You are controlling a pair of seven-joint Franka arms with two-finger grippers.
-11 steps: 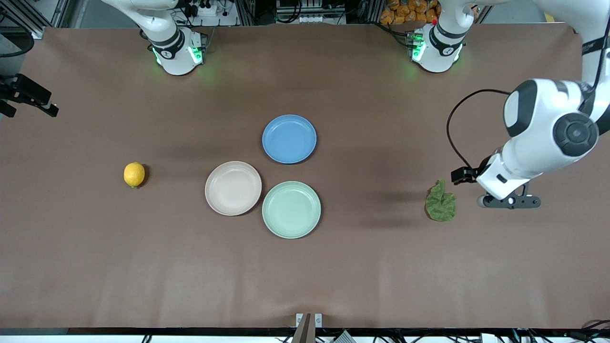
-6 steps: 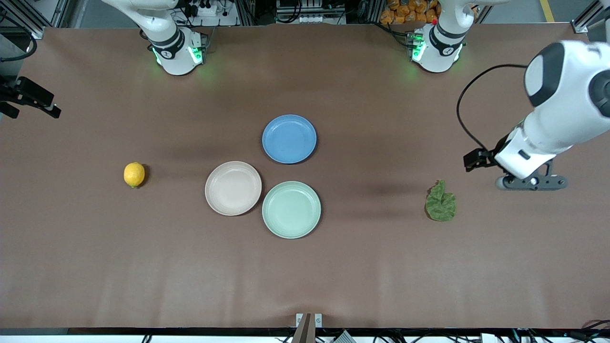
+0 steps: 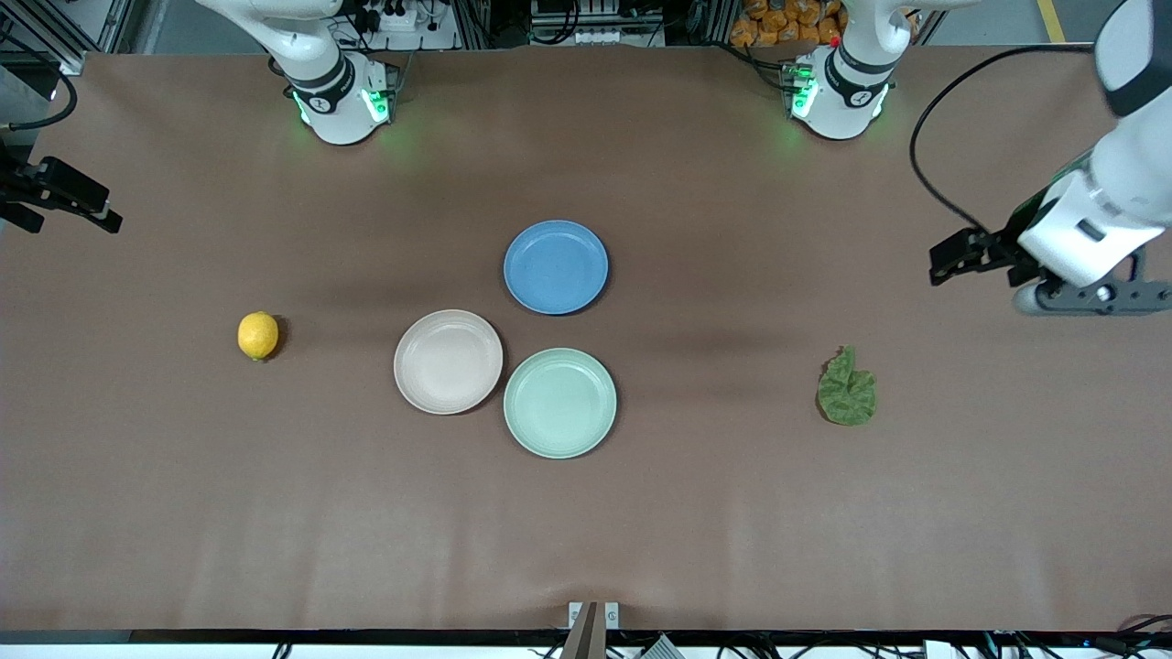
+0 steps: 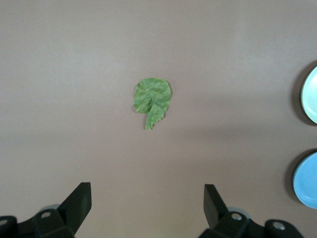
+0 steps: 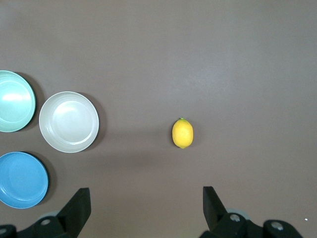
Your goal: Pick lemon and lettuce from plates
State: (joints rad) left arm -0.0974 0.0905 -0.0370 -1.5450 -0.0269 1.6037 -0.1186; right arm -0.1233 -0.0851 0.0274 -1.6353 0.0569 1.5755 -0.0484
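Status: both items lie off the plates, on the bare table; all three plates are empty. Judged from this layout, the removal looks done and little or nothing is left but the arms clearing away.

Lemon: middle-left of the front frame, well apart from the beige-pink plate, toward the right arm's end. Small, bright yellow, smooth oval, lying on its side.

Lettuce: middle-right of the frame, well apart from the mint green plate. Dark green, wrinkled, veined leaf with a narrow stem tab, lying flat.

Blue plate: upper centre, empty, not part of the task.

Left gripper: upper right edge of the frame, up in the air, fingers spread wide, holding nothing.

Right gripper: barely visible at the front frame's upper left edge; its wrist view shows the fingers spread, empty, over the table.
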